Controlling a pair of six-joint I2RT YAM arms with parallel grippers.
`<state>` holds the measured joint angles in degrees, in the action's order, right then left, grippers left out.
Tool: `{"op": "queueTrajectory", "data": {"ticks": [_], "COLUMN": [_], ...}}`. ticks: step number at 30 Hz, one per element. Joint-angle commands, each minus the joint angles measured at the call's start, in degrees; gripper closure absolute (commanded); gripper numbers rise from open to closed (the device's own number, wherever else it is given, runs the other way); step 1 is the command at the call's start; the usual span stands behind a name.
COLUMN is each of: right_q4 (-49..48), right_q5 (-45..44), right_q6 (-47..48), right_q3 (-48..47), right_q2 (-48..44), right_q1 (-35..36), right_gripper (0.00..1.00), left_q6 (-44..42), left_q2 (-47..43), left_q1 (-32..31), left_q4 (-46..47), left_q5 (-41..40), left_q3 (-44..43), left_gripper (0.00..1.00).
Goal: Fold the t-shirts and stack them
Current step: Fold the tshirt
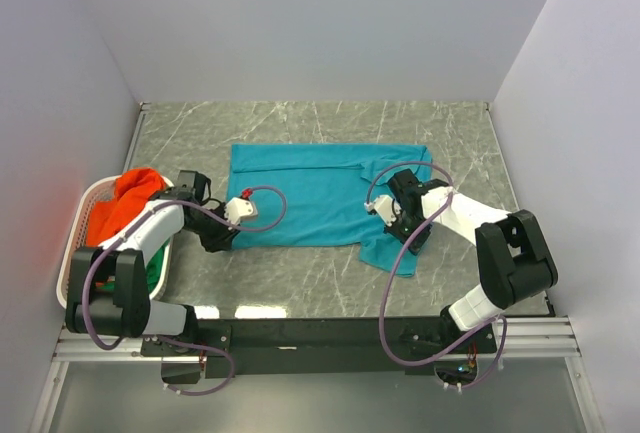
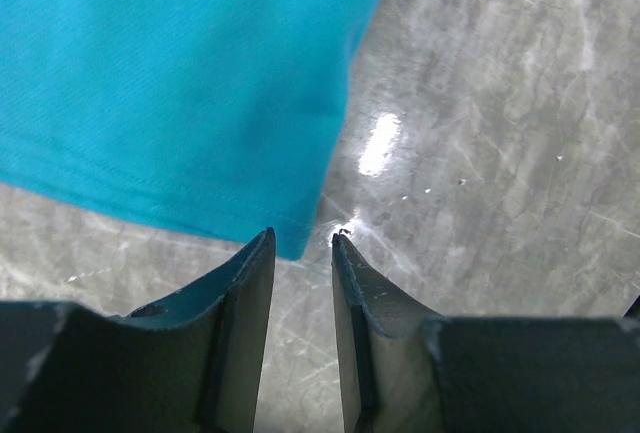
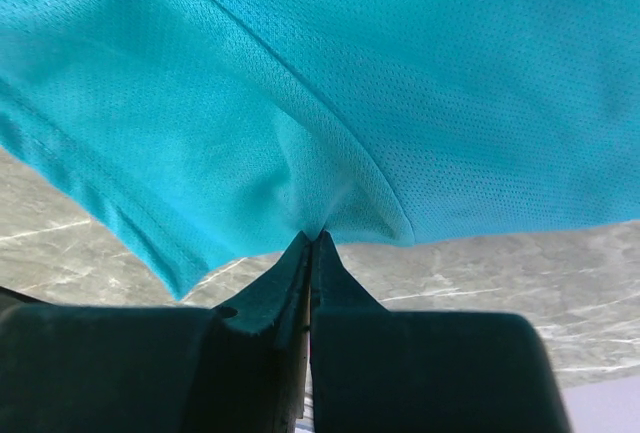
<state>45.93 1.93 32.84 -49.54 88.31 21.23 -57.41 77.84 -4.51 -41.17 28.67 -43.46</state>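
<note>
The teal t-shirt lies spread flat on the marble table, with its near right part bunched and lifted. My right gripper is shut on that part; in the right wrist view the gripper pinches a peak of the teal cloth. My left gripper is at the shirt's near left corner. In the left wrist view it is open, and the teal corner ends right at the tips, not gripped. The orange t-shirt and a bit of the green t-shirt lie in the basket.
A white laundry basket stands at the table's left edge beside my left arm. White walls enclose the table on three sides. Bare marble shows in front of the teal shirt, and more behind it.
</note>
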Motion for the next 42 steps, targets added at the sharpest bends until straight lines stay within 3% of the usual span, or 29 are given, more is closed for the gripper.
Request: {"op": "queueTrajectory", "data": {"ticks": [1, 15, 22, 35, 41, 42], "right_q4": [1.26, 2.5, 3.55, 9.18, 9.96, 9.97], "right_q5": [0.44, 0.0, 0.96, 3.96, 4.57, 4.83], "right_q6": [-0.41, -0.06, -0.23, -0.76, 0.64, 0.73], "right_q3": [-2.75, -3.64, -3.37, -5.39, -9.16, -9.35], "right_q2": [-1.3, -1.12, -2.53, -7.72, -4.91, -4.64], "right_q1": [-0.14, -0.67, -1.28, -1.72, -4.44, -4.62], "right_gripper": [1.0, 1.0, 1.0, 1.0, 1.0, 1.0], "left_q6": [-2.27, -1.3, -1.91, -5.61, -5.61, -5.35], "left_q2": [0.11, 3.27, 4.6, 0.99, 2.67, 2.23], "left_q1": [-0.94, -1.38, -1.29, 1.69, 4.33, 4.34], "left_q4": [0.82, 6.19, 2.77, -10.68, -12.18, -11.05], "left_q5": [1.57, -2.03, -2.21, 0.16, 2.62, 3.67], "left_q3": [1.1, 5.23, 3.83, -0.82, -5.13, -5.31], "left_gripper": [0.64, 0.67, 0.99, 1.0, 0.99, 0.95]}}
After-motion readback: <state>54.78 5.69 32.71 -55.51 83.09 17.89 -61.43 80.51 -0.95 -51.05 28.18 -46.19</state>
